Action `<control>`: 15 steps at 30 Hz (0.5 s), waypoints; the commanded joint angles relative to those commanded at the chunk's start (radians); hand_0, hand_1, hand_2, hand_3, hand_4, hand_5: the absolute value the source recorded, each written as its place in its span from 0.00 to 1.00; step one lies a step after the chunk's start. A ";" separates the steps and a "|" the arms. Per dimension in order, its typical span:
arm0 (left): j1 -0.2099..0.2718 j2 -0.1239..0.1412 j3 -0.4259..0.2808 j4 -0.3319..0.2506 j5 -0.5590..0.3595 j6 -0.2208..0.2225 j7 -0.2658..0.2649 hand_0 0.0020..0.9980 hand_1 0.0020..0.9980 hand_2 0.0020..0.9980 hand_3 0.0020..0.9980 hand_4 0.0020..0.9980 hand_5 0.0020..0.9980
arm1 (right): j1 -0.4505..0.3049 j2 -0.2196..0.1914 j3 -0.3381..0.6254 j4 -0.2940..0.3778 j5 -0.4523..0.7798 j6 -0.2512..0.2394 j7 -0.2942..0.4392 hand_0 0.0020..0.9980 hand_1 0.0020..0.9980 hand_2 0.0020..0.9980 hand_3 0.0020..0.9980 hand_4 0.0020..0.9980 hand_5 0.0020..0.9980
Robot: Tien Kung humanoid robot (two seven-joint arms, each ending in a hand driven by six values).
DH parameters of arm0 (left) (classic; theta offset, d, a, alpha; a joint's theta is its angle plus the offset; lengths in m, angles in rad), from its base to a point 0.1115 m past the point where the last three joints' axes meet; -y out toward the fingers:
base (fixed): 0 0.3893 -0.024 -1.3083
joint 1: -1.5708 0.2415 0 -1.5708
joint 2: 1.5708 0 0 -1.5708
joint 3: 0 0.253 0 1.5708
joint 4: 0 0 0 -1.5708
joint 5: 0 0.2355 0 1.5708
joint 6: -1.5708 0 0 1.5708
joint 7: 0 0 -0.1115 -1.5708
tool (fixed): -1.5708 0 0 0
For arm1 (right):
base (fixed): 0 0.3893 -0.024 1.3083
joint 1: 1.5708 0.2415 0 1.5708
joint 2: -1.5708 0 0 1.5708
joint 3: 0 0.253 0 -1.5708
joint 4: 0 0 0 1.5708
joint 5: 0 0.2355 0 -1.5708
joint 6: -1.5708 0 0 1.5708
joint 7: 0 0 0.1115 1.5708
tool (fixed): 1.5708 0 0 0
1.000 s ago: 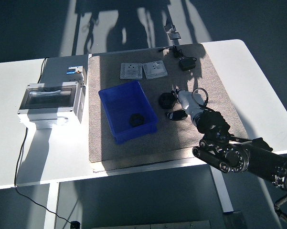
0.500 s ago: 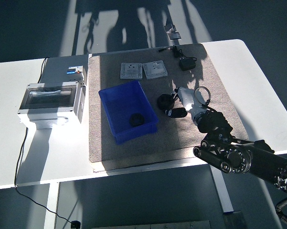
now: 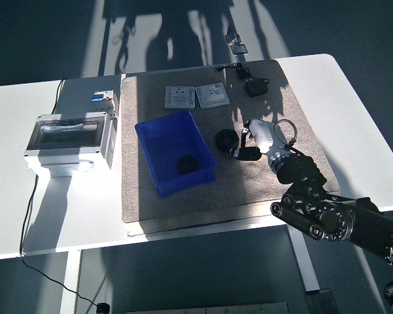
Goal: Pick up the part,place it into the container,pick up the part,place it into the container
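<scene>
A blue container (image 3: 158, 134) stands on the tan mat, with one round black part (image 3: 186, 164) lying inside it. A second round black part (image 3: 227, 139) lies on the mat just right of the container. My right hand (image 3: 247, 145), pale with dark fingers (image 3: 246, 154), hovers right beside this part, its fingers relaxed and holding nothing. The black right arm comes in from the lower right corner. My left arm does not show.
A grey electrical box (image 3: 68, 140) with a clear lid stands at the left. Two white switch plates (image 3: 196, 97) lie behind the container. A black adapter (image 3: 255, 86) with a cable lies at the mat's (image 3: 294, 104) far edge.
My right arm has shifted a little to the right and the hand has turned slightly. The black part on the mat has stayed in place.
</scene>
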 joint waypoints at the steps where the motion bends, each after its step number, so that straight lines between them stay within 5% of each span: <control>1: 0.000 0.000 0.000 0.000 0.000 0.000 0.000 0.68 0.64 0.61 0.54 0.40 0.50 | 0.001 0.000 0.000 0.002 0.005 -0.007 0.005 0.69 0.56 0.57 0.29 0.87 0.37; 2: 0.000 0.000 0.000 0.000 0.000 0.000 0.000 0.68 0.64 0.61 0.54 0.40 0.50 | 0.003 0.002 -0.001 0.002 0.010 -0.011 0.008 0.69 0.56 0.57 0.29 0.87 0.37; 3: 0.000 0.000 0.001 0.000 -0.001 0.000 0.000 0.69 0.64 0.61 0.54 0.40 0.50 | 0.005 0.003 -0.003 0.002 0.016 -0.015 0.011 0.70 0.57 0.63 0.40 0.88 0.37; 8: 0.000 0.000 0.001 0.000 -0.002 0.001 0.000 0.69 0.64 0.61 0.54 0.40 0.50 | 0.018 0.019 -0.019 -0.014 0.022 -0.002 0.004 0.70 0.57 0.63 0.40 0.88 0.37; 9: 0.000 -0.001 0.002 0.000 -0.003 0.001 -0.001 0.69 0.64 0.61 0.54 0.40 0.50 | 0.020 0.022 -0.021 -0.019 0.023 0.000 0.004 0.74 0.65 0.72 0.73 0.89 0.37; 14: 0.000 0.000 0.002 0.000 -0.009 0.003 -0.002 0.69 0.64 0.61 0.54 0.40 0.50 | 0.026 0.025 -0.025 -0.028 0.023 0.001 0.004 0.74 0.65 0.72 0.73 0.89 0.37; 15: -0.001 0.000 0.002 0.000 -0.009 0.003 -0.002 0.69 0.64 0.60 0.54 0.40 0.50 | 0.027 0.024 -0.025 -0.028 0.022 0.001 0.004 0.74 0.65 0.73 0.80 0.89 0.36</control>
